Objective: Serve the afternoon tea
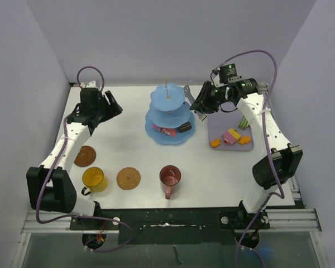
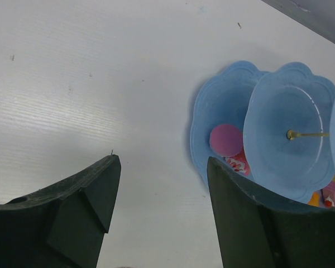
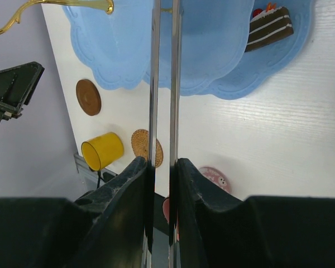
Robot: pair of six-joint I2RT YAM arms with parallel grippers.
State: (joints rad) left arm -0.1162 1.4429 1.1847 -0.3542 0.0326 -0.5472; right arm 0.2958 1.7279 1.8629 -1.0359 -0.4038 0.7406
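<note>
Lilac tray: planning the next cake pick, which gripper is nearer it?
Right. The right gripper hovers by the lilac tray, at its far corner; the left gripper sits left of the stand.

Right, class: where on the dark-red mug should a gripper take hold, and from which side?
The dark-red mug stands upright, mouth up, handle pointing toward the robot. Probably best: come from above and pinch the far rim wall, opposite the handle.
</note>
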